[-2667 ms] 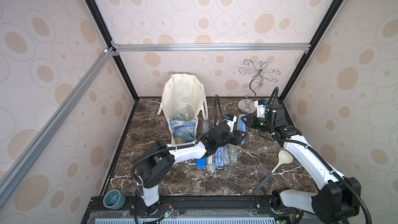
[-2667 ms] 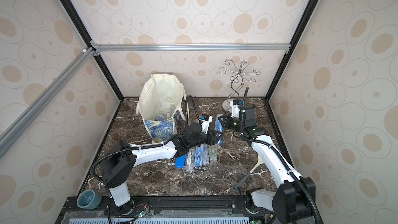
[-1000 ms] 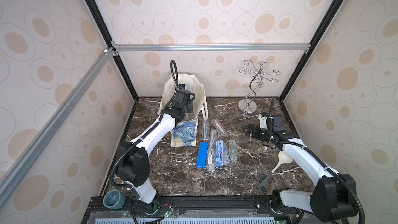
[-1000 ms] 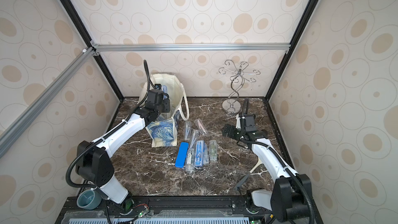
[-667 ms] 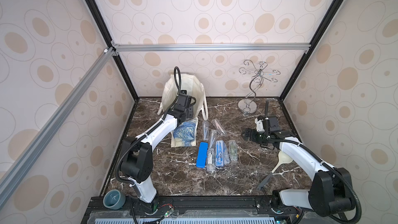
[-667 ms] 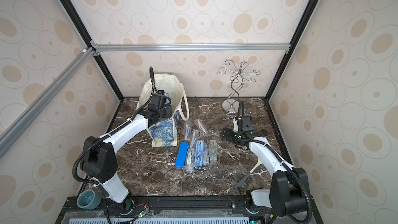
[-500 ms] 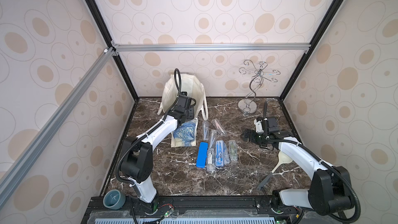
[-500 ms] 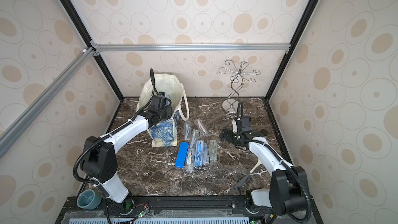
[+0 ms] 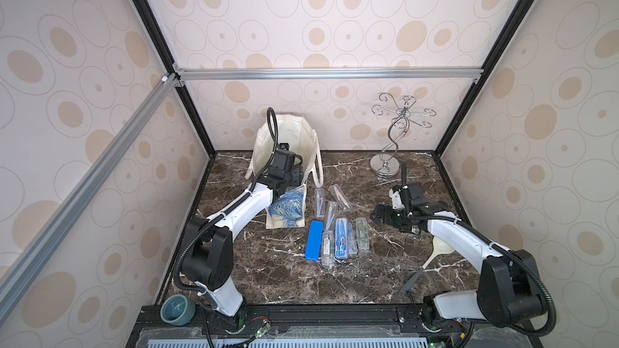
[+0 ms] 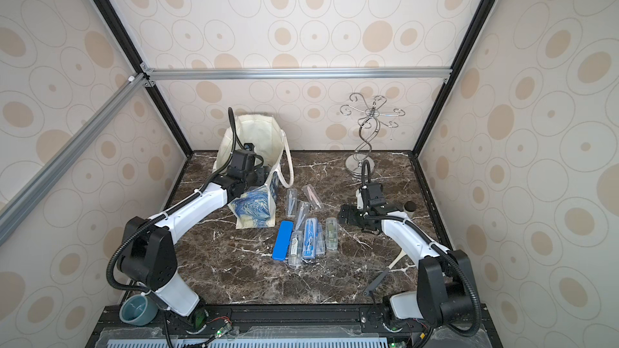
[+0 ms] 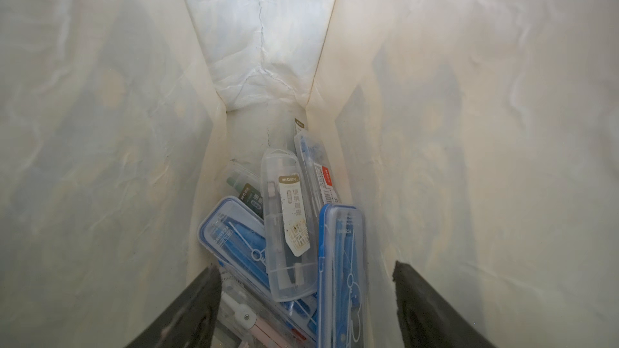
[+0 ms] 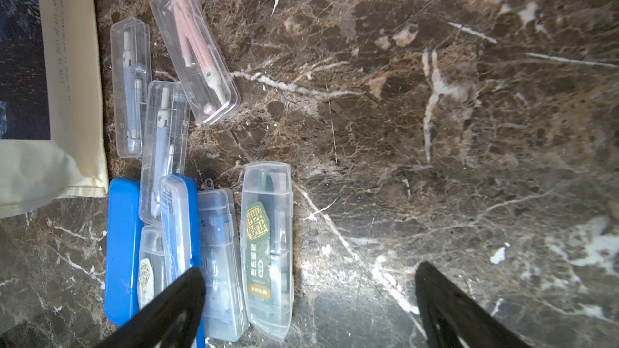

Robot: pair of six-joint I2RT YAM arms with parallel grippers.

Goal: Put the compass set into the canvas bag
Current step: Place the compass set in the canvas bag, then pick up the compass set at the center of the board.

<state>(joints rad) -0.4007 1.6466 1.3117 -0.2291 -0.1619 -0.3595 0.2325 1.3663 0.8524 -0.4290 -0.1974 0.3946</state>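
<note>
The left arm reaches down through the mouth of the canvas bag [image 9: 291, 130], which stands at the back of the counter [image 9: 368, 279] with its painted face toward the row of cases. A few seconds ago this arm was stretched over the middle of the counter, above those cases. A second ago its wrist sat higher at the bag's rim, and now it is sunk lower between the walls. In the wrist view the left gripper [image 11: 306, 266] hangs inside the bag with its jaws standing apart and nothing pinched between them. Below them several compass sets lie heaped on the bag's floor, among them a blue-rimmed case [image 11: 341, 272] leaning on edge beside a clear case with a white label [image 11: 289, 229]. More sets are still out on the counter beside the bag: a solid blue case [image 9: 314, 240], a green-labelled case [image 9: 361, 237] and a pink compass case [image 9: 340, 196] lie where they did a second ago. The right gripper [image 12: 310, 269] has come forward from near the wire stand [image 9: 395, 142] and hovers just beside the green-labelled case, jaws spread wide and empty.
</note>
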